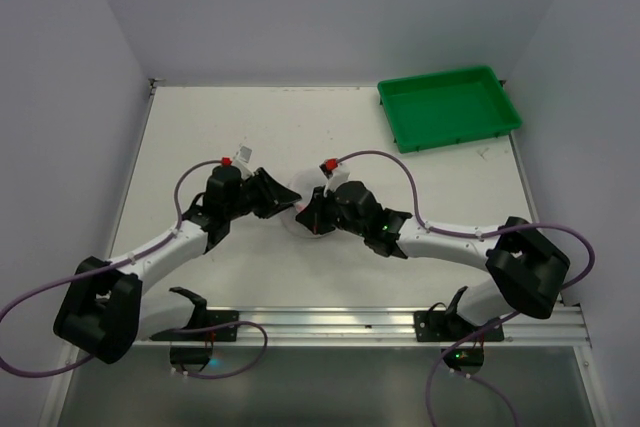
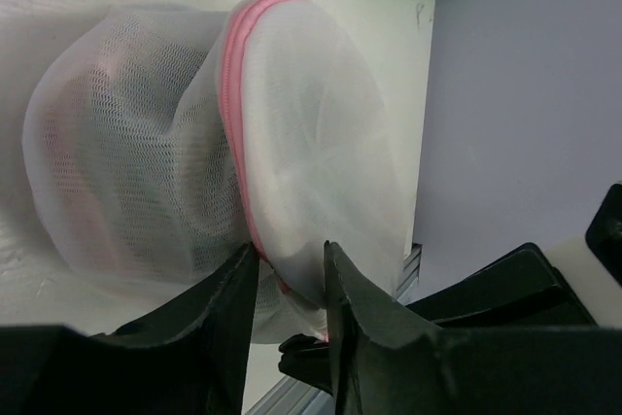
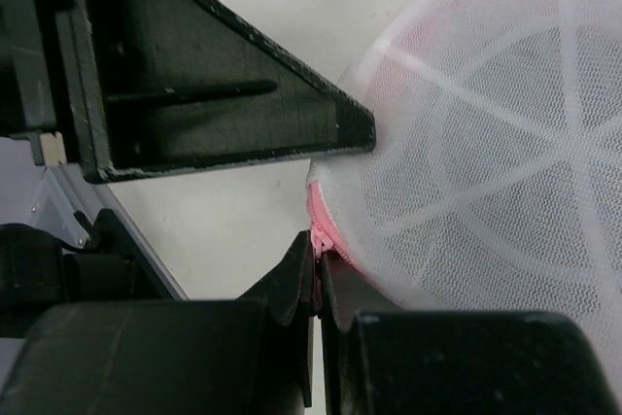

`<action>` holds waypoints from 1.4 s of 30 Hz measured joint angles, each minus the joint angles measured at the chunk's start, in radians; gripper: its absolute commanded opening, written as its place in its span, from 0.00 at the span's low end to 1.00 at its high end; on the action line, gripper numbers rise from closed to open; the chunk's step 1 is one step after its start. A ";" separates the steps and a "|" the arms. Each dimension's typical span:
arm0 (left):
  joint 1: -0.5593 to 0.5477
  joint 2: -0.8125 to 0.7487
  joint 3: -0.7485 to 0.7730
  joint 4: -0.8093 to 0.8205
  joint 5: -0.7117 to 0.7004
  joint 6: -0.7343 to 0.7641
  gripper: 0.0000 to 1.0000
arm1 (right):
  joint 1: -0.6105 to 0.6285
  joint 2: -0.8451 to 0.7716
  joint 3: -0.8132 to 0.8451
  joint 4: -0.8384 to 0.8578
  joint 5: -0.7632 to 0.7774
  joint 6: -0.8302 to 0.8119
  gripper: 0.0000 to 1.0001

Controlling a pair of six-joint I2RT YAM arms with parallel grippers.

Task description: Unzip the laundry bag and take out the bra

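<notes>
Right gripper (image 3: pixel 318 264) was clenched on the pink zipper trim (image 3: pixel 319 216) at lower centre, likely to pull it. Left gripper (image 2: pixel 290 259) was closing on the laundry bag (image 2: pixel 136 143) as anchor.

This is a robotics lab test cell, not a lived-in room. A bare white table (image 1: pixel 200 137) sits boxed in by plain pale walls (image 1: pixel 300 7) at 9, 12 and 3 o'clock, like a purpose-built enclosure. At 6 o'clock an aluminium rail (image 1: pixel 340 322) runs along the table's near edge and carries the bases of two white-and-black robot arms, the left arm (image 1: pixel 160 247) and the right arm (image 1: pixel 450 242). Purple cables (image 1: pixel 390 162) loop loosely from their joints. A green plastic tray (image 1: pixel 450 112) rests at about 1 o'clock.
</notes>
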 measured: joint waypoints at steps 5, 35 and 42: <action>-0.010 0.003 -0.026 0.025 0.000 -0.027 0.09 | 0.000 -0.002 -0.001 0.002 0.001 -0.010 0.00; -0.027 -0.121 -0.026 0.049 -0.041 -0.024 0.00 | 0.004 -0.287 -0.031 -0.244 -0.005 -0.008 0.25; -0.034 -0.127 -0.026 0.032 -0.048 -0.041 0.00 | 0.004 -0.209 -0.070 -0.147 -0.032 0.046 0.32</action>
